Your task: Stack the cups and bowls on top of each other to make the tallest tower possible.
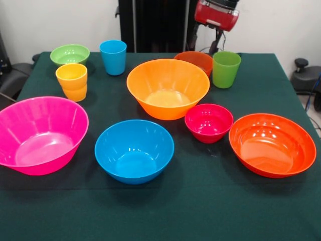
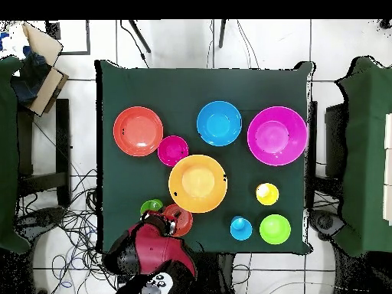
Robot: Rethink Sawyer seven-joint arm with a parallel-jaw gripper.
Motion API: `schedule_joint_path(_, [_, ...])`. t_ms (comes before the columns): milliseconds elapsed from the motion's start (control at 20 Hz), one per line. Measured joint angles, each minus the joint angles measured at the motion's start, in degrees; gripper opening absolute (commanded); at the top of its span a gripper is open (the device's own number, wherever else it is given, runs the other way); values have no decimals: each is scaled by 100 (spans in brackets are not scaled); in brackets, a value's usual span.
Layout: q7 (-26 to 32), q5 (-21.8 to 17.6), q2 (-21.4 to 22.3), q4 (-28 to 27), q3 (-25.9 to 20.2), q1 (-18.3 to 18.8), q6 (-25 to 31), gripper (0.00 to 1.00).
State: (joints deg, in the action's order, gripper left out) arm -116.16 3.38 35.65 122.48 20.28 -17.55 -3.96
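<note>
On the dark green cloth of the table (image 1: 200,211), glossy round bowls stand apart, unstacked: big pink bowl (image 1: 40,134), blue bowl (image 1: 134,150), wide red-orange bowl (image 1: 272,144). Farther, smooth tapered cups (image 1: 113,56). The hand (image 1: 215,47): grip not visible.

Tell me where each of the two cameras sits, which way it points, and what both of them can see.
Front view: across the table from the robot, facing it over the bowls; only part of the red arm shows at the top edge.
Overhead view: above the table, looking straight down; the arm enters from the bottom edge, over the small orange-red bowl.
Shared: the green tablecloth, the big orange bowl, the big pink bowl.
</note>
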Motion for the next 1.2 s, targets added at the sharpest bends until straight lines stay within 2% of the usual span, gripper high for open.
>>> schedule_joint_path(300, [0,-7,0,0,-7,-15,0,100])
schedule_joint_path(800, [0,-6,1,-21,51,-566,0,100])
schedule_joint_path(1200, [0,-6,-61,-76,40,-361,0,100])
